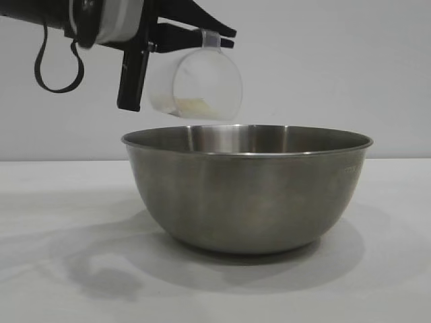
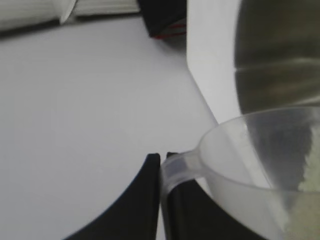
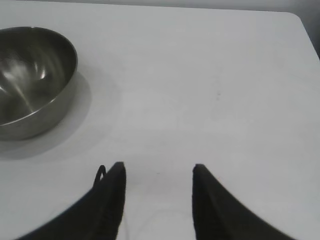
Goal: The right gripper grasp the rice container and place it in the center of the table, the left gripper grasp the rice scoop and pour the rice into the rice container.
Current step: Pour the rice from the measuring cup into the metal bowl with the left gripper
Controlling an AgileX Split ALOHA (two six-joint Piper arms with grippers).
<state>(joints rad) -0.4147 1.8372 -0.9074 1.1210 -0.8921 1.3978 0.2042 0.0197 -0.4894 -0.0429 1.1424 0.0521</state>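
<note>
The rice container (image 1: 246, 188), a big steel bowl, stands on the white table (image 1: 54, 269); it also shows in the right wrist view as the rice container (image 3: 30, 80). Above its back rim hangs the translucent rice scoop (image 1: 199, 84), tipped on its side with a little cream rice (image 1: 178, 104) low inside. My left gripper (image 1: 225, 37) is shut on the scoop's handle (image 2: 180, 167), and the rice scoop (image 2: 265, 170) fills that view's corner over the bowl's wall (image 2: 275, 55). My right gripper (image 3: 159, 172) is open over bare table, away from the bowl, with nothing between its fingers.
A dark block with a red edge (image 2: 165, 20) lies at the table's far side in the left wrist view. The table's rounded corner (image 3: 295, 20) shows in the right wrist view. A black cable loop (image 1: 57, 67) hangs from the left arm.
</note>
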